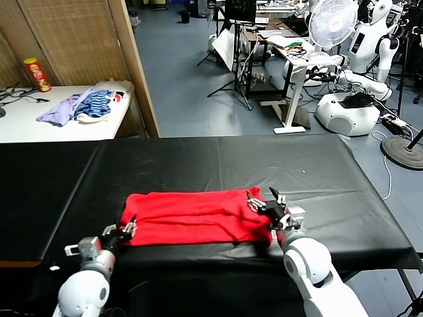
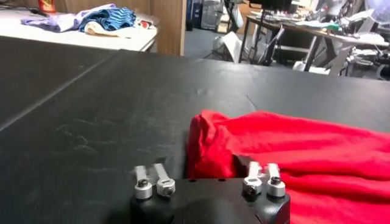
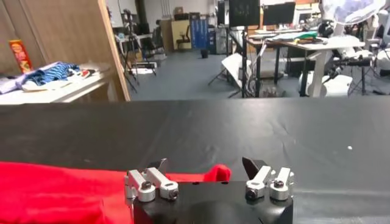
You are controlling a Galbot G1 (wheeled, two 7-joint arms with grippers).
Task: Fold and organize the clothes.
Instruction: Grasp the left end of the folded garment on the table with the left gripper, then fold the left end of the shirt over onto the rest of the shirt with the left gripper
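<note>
The red T-shirt (image 1: 192, 214) lies folded into a long flat strip near the front edge of the black table (image 1: 198, 162). At the shirt's left end sits my left gripper (image 1: 125, 228), its fingers apart on either side of the bunched end fold (image 2: 210, 146). In the left wrist view this gripper (image 2: 204, 167) stands partly closed, and no pinch on the cloth shows. My right gripper (image 1: 266, 198) is at the shirt's right end. It (image 3: 205, 164) stands wide open, with a small raised corner of red cloth (image 3: 217, 172) between the fingers, touching neither.
A white side table (image 1: 39, 125) at the back left carries a heap of lilac and blue-striped garments (image 1: 82, 105) and a red can (image 1: 37, 74). A wooden partition (image 1: 135, 66) stands beside it. Desks, a fan (image 1: 332, 23) and other robots fill the floor beyond.
</note>
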